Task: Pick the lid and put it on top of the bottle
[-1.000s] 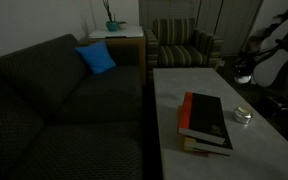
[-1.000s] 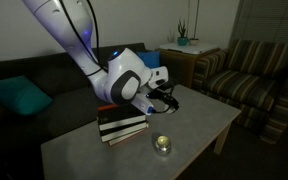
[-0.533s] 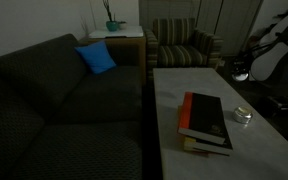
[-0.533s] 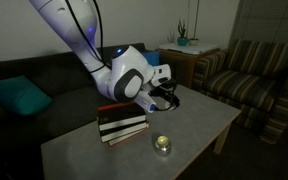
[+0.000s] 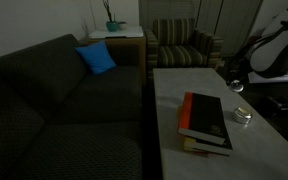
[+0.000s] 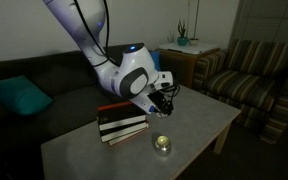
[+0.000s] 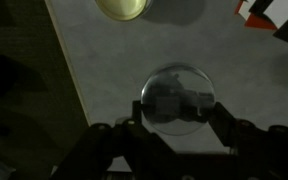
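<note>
Arm's swung over the lid (image 7: 177, 95); gripper (image 7: 178, 120) holds it by its edges, bottle at eleven o'clock. Grab looks done.

Three cameras, one coffee table.
An exterior view looks along the table (image 5: 174, 90) from one end; an exterior view faces the table (image 6: 194, 125) across a corner. Both exterior views share the books (image 5: 206, 120) (image 6: 122, 122). The wrist view looks straight down, close: lid (image 7: 179, 98) between the fingers (image 7: 130, 130), bottle (image 7: 122, 8) beyond their tips.
</note>
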`<action>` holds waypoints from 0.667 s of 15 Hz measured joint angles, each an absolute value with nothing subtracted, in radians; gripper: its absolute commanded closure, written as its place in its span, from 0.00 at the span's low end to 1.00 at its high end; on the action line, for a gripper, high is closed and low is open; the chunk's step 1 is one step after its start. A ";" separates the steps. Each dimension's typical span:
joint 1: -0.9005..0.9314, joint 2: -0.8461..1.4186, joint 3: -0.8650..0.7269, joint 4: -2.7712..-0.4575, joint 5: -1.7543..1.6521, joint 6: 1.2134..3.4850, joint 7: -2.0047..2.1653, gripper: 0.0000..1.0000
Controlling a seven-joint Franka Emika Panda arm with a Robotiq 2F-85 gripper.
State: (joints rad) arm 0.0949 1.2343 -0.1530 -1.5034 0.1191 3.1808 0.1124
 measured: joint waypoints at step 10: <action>0.055 1.281 -0.167 -1.342 0.110 2.767 0.179 0.57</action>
